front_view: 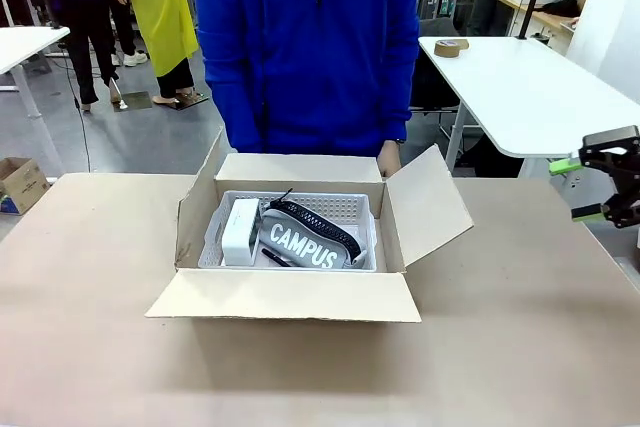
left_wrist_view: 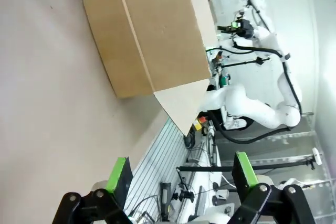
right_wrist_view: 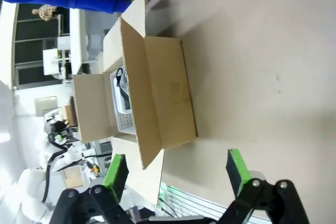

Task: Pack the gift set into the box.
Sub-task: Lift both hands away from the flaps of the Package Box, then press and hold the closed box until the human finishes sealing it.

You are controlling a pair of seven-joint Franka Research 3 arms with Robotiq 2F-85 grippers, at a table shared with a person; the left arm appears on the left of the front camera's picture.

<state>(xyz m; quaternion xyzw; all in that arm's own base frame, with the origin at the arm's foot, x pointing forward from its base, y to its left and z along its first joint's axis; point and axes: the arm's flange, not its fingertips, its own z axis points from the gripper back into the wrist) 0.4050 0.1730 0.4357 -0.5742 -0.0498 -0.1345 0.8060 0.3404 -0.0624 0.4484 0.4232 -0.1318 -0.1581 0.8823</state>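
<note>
Left gripper: seen in its wrist view, aimed across the bare brown tabletop at the outer wall of the box and well apart from it. The green pads are spread wide, with nothing between them and nothing touched.

Box: brown corrugated carton at the table's middle, with all four flaps folded outward.

Gift set: sits inside the box.
- The white perforated basket tray lies flat on the box floor.
- The small white carton stands at the tray's left end.
- The grey pouch lettered "CAMPUS" lies to the right of the carton.
- The black mesh runs along the top of the pouch.

Person in a blue jacket: stands at the far side. One hand is at the box's far right corner.

Right gripper: held above the table's right edge, fingers pointing inward, one pad over the other. It is spread wide and empty. Its wrist view shows the box well apart from it, with the tray inside.
</note>
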